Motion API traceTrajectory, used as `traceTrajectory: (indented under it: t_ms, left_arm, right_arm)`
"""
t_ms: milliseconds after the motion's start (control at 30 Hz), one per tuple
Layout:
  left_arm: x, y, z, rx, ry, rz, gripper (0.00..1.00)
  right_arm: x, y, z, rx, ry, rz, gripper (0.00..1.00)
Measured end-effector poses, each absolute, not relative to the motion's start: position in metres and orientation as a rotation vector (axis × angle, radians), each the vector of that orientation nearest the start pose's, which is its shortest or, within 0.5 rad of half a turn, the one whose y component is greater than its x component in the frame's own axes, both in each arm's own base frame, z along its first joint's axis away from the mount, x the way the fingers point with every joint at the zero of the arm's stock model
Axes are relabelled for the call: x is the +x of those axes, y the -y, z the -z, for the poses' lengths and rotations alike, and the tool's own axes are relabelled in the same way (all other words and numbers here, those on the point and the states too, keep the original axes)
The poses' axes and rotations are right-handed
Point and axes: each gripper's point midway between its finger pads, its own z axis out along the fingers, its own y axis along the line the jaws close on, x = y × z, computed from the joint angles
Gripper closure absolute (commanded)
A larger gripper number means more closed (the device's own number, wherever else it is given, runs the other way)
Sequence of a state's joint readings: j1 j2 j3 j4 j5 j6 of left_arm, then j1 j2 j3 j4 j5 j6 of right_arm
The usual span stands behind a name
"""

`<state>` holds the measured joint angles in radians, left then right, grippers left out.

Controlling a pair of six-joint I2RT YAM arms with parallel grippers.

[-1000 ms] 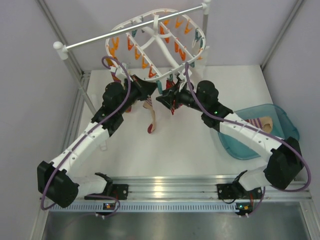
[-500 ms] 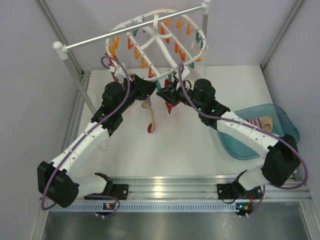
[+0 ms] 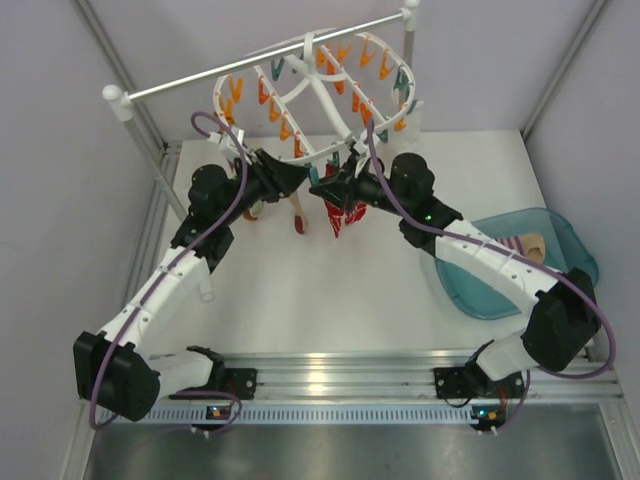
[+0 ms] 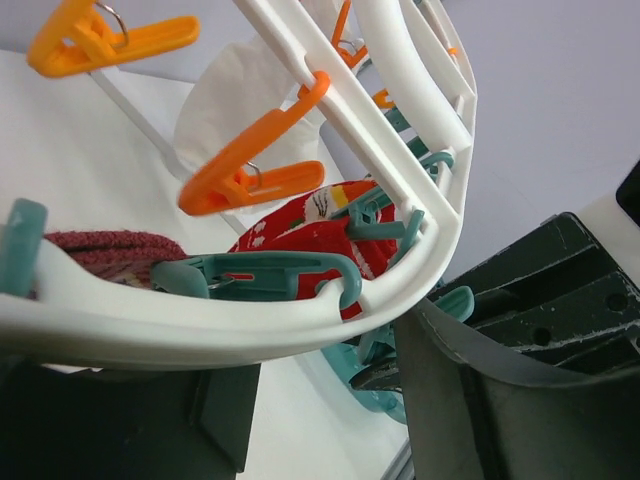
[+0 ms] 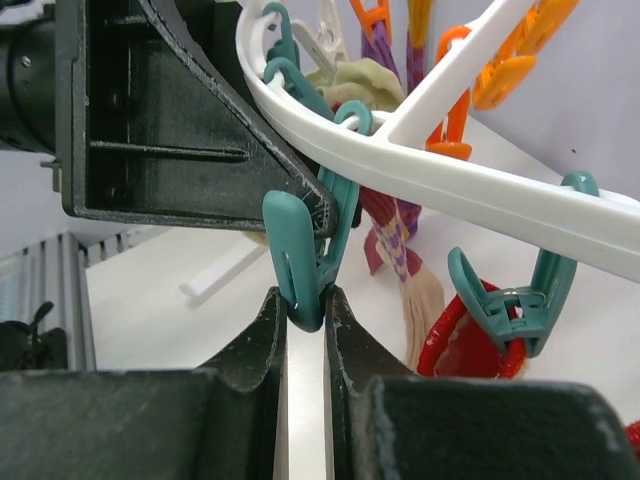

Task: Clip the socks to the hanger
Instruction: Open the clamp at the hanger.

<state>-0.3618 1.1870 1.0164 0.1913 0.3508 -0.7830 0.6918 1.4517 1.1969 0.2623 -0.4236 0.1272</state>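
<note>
White tabletop (image 3: 330,300) and pale grey walls framed the scene, with a rail (image 3: 200,75) across the back and the hanger (image 3: 330,80) hooked on it, tilted toward the arms. Both arms reached up to its near rim. The right gripper (image 3: 325,188) was pinched almost shut on the lower end of a teal clip (image 5: 305,270) hanging from that rim, its fingers (image 5: 262,335) pressing the clip from both sides. Whether any fabric sat in the clip's mouth could not be told. The left gripper (image 3: 292,180) stood roughly half open and held nothing, the rim crossing just ahead of its jaws. One sock (image 3: 298,215) hung straight down just under the left gripper's tip, long axis vertical, reddish toe lowest. Its top end was hidden behind the frame, so what held it could not be told. From the pinched clip it lay a little toward the left arm's side and behind, near but apart. A red sock (image 3: 345,215) hung from the neighbouring clip. The other sock (image 3: 525,245) lay in a tub (image 3: 575,240), well apart from the hanger and nearest the right arm. The coming move probably turned on that small sideways gap between hanging sock and pinched clip, with the left arm the nearer one.
</note>
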Motion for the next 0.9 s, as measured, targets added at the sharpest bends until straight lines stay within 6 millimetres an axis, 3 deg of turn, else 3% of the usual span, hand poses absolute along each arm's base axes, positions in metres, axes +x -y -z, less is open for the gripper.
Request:
traceTrajectory:
  t_ms: [100, 233, 500, 900]
  left_arm:
    - [0.344, 0.225, -0.357, -0.029, -1.651, 1.173, 0.4]
    - [0.341, 0.227, -0.361, -0.007, -1.633, 1.187, 0.28]
    - [0.337, 0.226, -0.359, 0.004, -1.629, 1.191, 0.28]
    - [0.32, 0.237, -0.379, 0.143, -1.536, 1.262, 0.3]
  right_arm:
    - [0.313, -0.362, -0.338, -0.785, -1.448, -1.002, 1.0]
    - [0.311, -0.365, -0.341, -0.784, -1.456, -1.036, 1.0]
    - [0.31, -0.364, -0.34, -0.773, -1.472, -1.072, 1.0]
    - [0.311, -0.364, -0.34, -0.764, -1.48, -1.086, 1.0]
